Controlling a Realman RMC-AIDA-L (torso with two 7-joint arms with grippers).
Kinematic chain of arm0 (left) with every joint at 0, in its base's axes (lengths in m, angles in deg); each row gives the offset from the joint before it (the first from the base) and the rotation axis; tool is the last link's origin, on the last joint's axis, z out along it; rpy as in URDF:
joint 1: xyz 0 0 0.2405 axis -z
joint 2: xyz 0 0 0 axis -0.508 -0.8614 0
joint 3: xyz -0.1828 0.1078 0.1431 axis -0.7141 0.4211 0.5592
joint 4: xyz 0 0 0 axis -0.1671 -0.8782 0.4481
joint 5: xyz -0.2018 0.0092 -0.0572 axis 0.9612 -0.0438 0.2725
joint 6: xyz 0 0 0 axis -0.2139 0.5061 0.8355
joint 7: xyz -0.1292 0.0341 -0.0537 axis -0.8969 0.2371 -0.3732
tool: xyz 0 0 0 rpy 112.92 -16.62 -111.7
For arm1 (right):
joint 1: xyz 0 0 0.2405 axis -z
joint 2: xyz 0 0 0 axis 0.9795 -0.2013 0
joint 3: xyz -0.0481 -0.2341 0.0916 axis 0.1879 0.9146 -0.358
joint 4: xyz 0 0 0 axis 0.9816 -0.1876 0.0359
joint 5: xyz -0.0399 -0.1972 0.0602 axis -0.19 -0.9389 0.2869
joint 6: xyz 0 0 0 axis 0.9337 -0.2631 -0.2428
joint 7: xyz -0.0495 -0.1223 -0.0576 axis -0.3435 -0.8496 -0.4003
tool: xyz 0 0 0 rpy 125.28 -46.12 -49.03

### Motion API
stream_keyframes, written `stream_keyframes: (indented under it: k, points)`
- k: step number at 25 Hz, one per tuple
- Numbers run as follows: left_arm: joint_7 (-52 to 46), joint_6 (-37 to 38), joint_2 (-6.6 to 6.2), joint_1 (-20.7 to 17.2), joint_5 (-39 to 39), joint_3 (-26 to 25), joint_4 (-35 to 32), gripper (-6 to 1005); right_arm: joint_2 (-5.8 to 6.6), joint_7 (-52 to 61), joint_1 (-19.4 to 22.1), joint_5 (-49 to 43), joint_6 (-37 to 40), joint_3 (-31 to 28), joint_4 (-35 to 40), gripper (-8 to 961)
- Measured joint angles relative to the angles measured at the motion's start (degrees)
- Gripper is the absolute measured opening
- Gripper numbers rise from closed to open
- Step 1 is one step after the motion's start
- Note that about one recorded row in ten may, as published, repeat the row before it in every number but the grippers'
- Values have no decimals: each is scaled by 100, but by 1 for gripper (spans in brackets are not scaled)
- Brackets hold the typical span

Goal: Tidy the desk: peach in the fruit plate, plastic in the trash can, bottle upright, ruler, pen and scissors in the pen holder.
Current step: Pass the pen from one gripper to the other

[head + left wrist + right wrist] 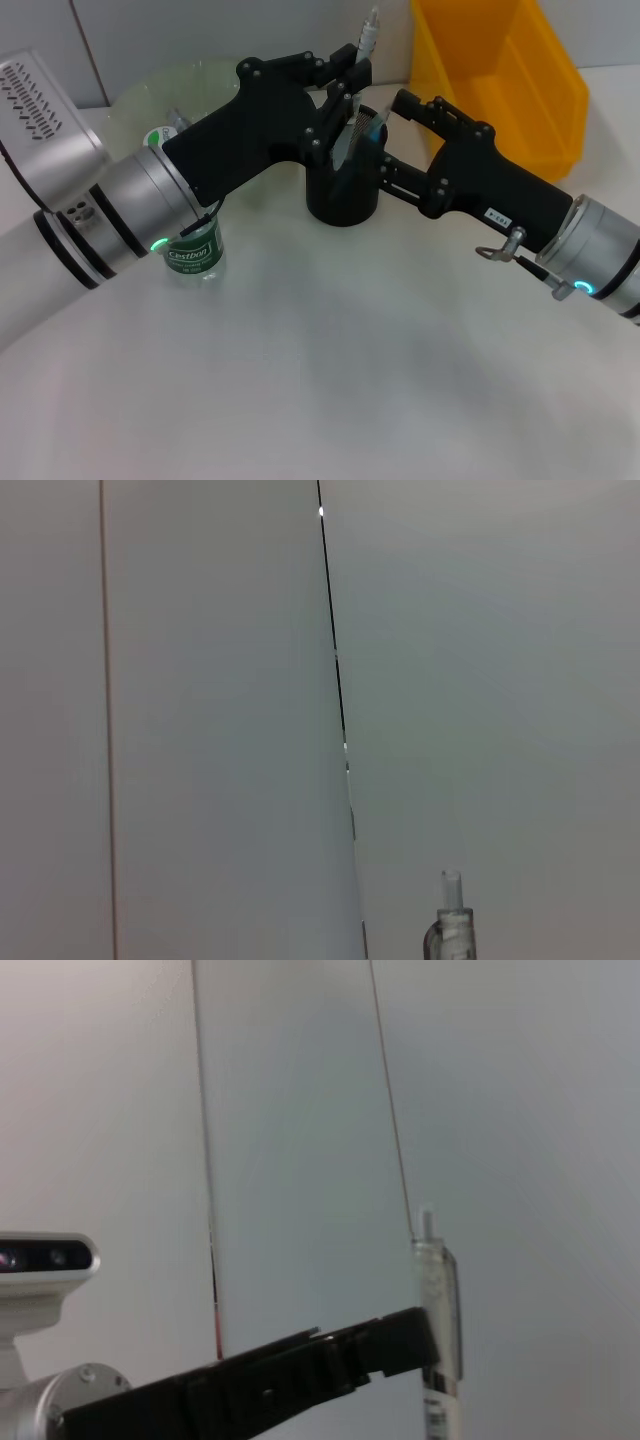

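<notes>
Clamping the pen [368, 33] above the pen holder [342, 196], left pincer [347, 75]; right pincer [385, 135] beside, state unclear.

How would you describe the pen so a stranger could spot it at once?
Find the yellow bin at the back of the white table. Beside it stands a black pen holder, with both black arms meeting over it. The pen is the clear, slim stick rising above the left tool, the only pale upright thing there.
</notes>
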Motion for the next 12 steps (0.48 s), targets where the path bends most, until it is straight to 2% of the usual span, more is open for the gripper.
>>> stream_keyframes:
  k: [12]
  points:
    - [2,21,0,-22,0,-2,1,99,-2,-317,-146,0,-147,-18,-256,782]
